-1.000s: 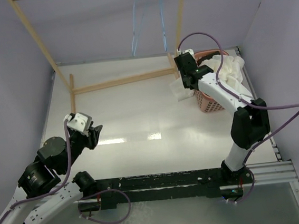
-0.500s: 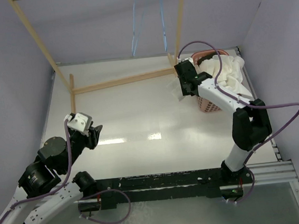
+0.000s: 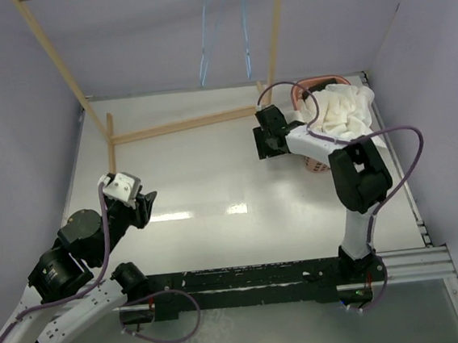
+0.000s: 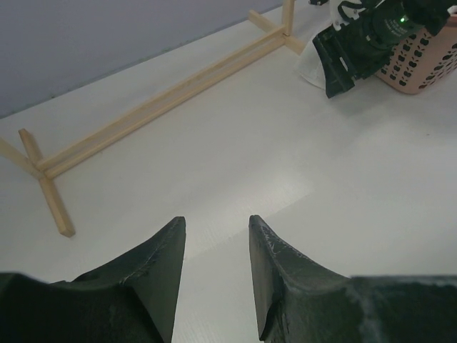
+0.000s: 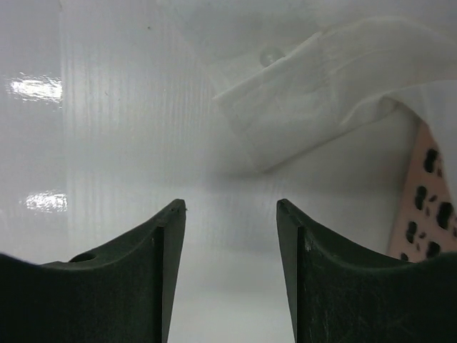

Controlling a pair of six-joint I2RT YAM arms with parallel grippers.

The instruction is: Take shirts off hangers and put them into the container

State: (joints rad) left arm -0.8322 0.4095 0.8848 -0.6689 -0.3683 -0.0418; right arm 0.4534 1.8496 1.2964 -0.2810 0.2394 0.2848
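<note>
- Right gripper (image 3: 268,142) hangs low over the table (image 3: 205,174), just beside the left wall of the container (image 3: 316,163). Its fingers are spread, and nothing but bare table shows between them.
- Ahead of that gripper in the right wrist view lies a buttoned cuff (image 5: 285,107) of the white shirt (image 3: 343,110), flat on the table. The fingertips are short of it and not touching.
- From the cuff, the sleeve runs up to the right and over the container's lattice side.
- The bulk of the white shirt is heaped in the container, rising above its rim and spilling over the far right edge.
- The container stands at the far right corner of the table, close to the foot of the wooden rack (image 3: 184,125).
- Left gripper (image 4: 216,220) is held above the near left part of the table, well apart from the container. Its fingers are parted and nothing is between them.
- Two light-blue hangers (image 3: 204,40) hang as bare wire between the rack's poles at the back, side by side and near each other.
- The rack's base bar lies across the far side of the table, between the left gripper and the back wall.
</note>
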